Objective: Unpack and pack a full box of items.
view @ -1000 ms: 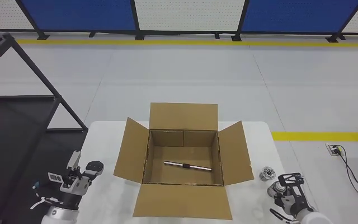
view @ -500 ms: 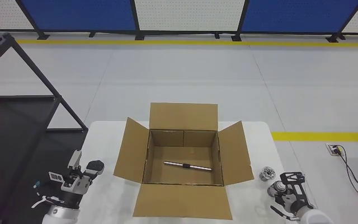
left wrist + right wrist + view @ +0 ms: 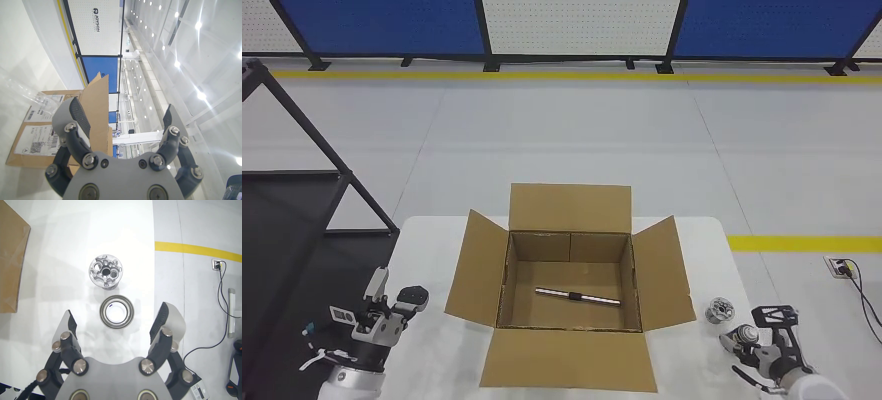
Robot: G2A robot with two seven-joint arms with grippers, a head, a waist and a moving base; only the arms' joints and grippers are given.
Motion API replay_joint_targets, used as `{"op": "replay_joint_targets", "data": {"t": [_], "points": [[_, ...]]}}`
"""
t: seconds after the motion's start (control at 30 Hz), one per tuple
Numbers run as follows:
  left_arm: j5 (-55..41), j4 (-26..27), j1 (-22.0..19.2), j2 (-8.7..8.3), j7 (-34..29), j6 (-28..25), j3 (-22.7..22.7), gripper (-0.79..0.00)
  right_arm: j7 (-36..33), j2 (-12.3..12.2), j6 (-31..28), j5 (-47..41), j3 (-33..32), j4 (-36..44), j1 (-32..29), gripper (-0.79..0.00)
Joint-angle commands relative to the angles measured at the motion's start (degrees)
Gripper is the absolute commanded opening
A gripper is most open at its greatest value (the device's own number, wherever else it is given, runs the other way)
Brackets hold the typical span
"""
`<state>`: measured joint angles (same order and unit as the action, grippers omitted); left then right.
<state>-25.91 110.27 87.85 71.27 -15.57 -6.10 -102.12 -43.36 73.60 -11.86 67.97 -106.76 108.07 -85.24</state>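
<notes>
Right wrist view: can (image 3: pixel 116 326) is framed near centre between the fingers of the right gripper (image 3: pixel 116 309), spread wide open, empty

Top cam's high up, looking down on the counter (image 3: pixel 427 290) and box (image 3: pixel 570 207). Right wrist cam faces down, close over the counter's right edge; both catch the metal hub (image 3: pixel 105 273). Left wrist cam tilts up past the box's side.

Left gripper (image 3: pixel 122 107) and right gripper (image 3: pixel 116 309) match: grey metal plate (image 3: pixel 113 378), black linkages (image 3: pixel 158 347), silver screws (image 3: pixel 147 366), light-grey fingers (image 3: pixel 174 319), black textured pads (image 3: pixel 78 111); black braided cable (image 3: pixel 28 389).
</notes>
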Motion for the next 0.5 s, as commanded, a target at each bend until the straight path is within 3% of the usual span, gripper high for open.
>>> {"op": "replay_joint_targets", "data": {"t": [0.0, 0.3, 0.47], "points": [[-0.14, 0.00, -0.08, 0.00, -0.06, 0.06, -0.01, 0.000, 0.63, -0.10, 0.00, -0.63, -1.19, 3.75, -1.34, 0.000], [-0.65, -0.24, 0.07, -0.02, -0.88, -0.53, -0.22, 0.000, 0.78, -0.88, -5.55, -4.11, -5.70, 26.57, -5.50, 0.000], [-2.53, -0.25, 1.35, 0.06, -1.08, -2.36, -1.30, 0.000, 1.66, -2.08, -14.93, -0.09, 0.45, 26.57, 3.22, 0.000]]}}
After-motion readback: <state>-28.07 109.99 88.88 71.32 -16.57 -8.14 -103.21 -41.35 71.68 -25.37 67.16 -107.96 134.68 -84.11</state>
